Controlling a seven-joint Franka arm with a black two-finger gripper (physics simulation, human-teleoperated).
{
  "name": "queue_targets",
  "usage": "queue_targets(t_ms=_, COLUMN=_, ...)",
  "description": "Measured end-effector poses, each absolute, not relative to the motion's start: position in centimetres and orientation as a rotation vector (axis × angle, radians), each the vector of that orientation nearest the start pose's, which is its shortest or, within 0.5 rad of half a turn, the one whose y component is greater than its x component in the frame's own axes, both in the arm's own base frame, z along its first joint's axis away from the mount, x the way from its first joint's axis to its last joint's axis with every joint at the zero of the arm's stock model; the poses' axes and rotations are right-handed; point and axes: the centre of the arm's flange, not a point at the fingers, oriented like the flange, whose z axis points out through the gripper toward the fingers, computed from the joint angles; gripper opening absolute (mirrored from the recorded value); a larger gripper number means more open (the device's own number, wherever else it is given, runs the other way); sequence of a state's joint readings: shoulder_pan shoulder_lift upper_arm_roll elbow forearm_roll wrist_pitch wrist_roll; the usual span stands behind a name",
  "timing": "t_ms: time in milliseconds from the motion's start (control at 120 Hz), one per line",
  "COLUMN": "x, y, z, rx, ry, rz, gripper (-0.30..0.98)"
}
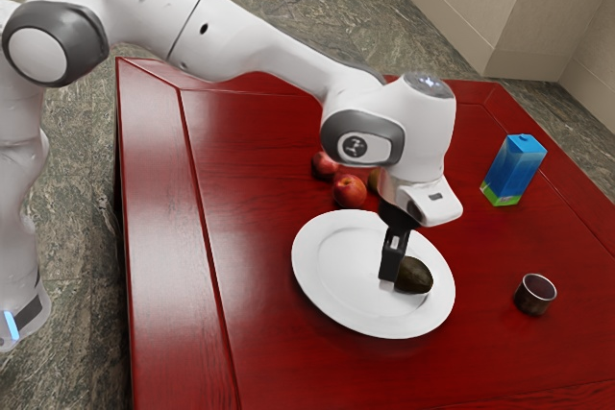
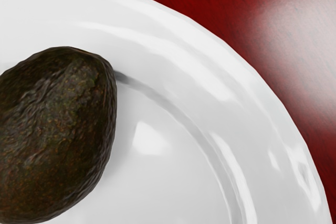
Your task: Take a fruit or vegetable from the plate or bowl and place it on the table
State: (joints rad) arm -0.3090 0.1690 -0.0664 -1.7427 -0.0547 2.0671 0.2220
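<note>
Before it can go anywhere, the avocado (image 1: 415,276) has to be hugged well by the jaws. It is on the white plate (image 1: 322,285), off the middle, toward the side where the little cup (image 1: 535,295) is. From the jaws, it lies right up close, to the exterior view's right. They look low, down by the plate, but I cannot tell if they are spread, pressed together or pinching it.

The avocado is lying down. Its long way seems to slant down and to the exterior view's right, so a good squeeze would be across its skinny part. If it gets pushed on just one side, it might roll to the plate's edge. One arm (image 1: 255,45) is here to do the job, and the lift and the trip to the wood look like they are left to do.

The desk (image 1: 288,362) is shiny, dark red wood. Past the plate are two red fruits (image 1: 350,191), near each other, with a bit of something greenish next to them. A blue carton (image 1: 515,168) stands up, farther back than the cup. Around the desk is a gray-green stone floor (image 1: 77,170), and a pale wall (image 1: 471,7) is behind.
</note>
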Motion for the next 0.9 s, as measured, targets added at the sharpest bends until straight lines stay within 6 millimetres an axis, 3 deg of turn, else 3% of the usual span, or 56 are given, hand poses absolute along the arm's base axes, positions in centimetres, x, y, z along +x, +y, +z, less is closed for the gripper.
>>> queue_targets(t_ms=175, x=59.2, y=-21.4, z=48.9, rx=-3.073, ry=0.868, rz=-0.257, gripper=0.66)
queue_targets(t_ms=317, x=60.0, y=-21.3, z=47.6, rx=-3.072, ry=0.866, rz=-0.255, gripper=0.66)
queue_targets(t_ms=667, x=62.2, y=-20.6, z=46.8, rx=-3.059, ry=0.848, rz=-0.334, gripper=0.66)
queue_targets(t_ms=900, x=62.5, y=-20.0, z=47.3, rx=-3.059, ry=0.845, rz=-0.342, gripper=0.66)
